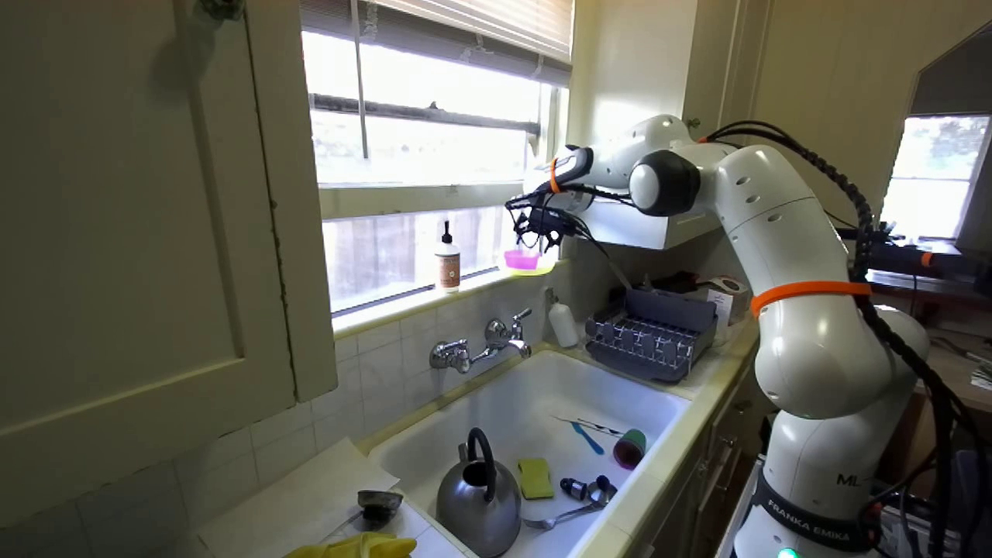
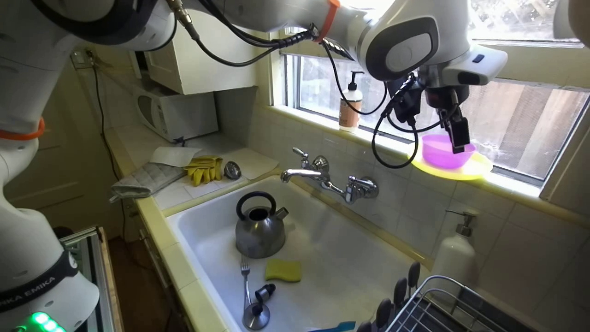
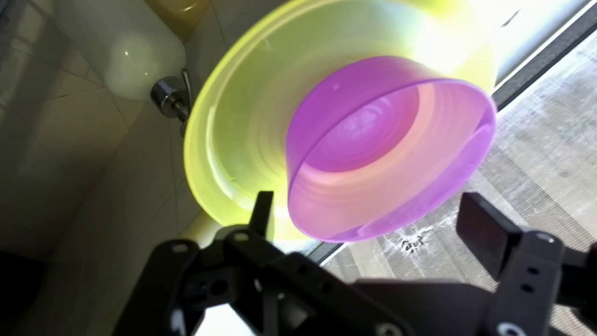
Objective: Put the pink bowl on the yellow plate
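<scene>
The magenta-pink bowl (image 1: pixel 521 260) sits on the yellow plate (image 1: pixel 535 270) on the windowsill; both also show in an exterior view as the bowl (image 2: pixel 440 157) and the plate (image 2: pixel 426 168). The plate juts over the sill's front edge. In the wrist view the bowl (image 3: pixel 359 130) opens toward me and rests off-centre inside the plate (image 3: pixel 219 140). My gripper (image 3: pixel 367 198) is open, its fingers wide apart with nothing between the tips. The gripper (image 1: pixel 536 239) is just above the bowl. One finger overlaps the bowl's rim in an exterior view; I cannot tell whether it touches.
A soap bottle (image 1: pixel 447 263) stands on the sill beside the window. Below are the faucet (image 2: pixel 322 177), a white dispenser (image 2: pixel 454 256) and a dish rack (image 1: pixel 651 333). The sink holds a steel kettle (image 2: pixel 260 233), a sponge (image 2: pixel 283 270) and utensils. A cabinet (image 1: pixel 643 225) hangs by the arm.
</scene>
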Action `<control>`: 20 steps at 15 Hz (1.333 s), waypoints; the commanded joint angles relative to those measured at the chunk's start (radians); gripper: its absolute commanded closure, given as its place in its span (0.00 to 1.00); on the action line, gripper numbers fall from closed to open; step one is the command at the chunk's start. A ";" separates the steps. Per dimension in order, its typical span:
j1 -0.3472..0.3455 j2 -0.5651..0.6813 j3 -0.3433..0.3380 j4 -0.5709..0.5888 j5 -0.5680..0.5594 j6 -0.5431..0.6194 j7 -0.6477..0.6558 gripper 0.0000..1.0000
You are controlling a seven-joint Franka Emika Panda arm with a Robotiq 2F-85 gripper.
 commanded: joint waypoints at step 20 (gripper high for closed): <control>0.123 -0.578 -0.001 -0.694 -0.232 0.034 -0.190 0.00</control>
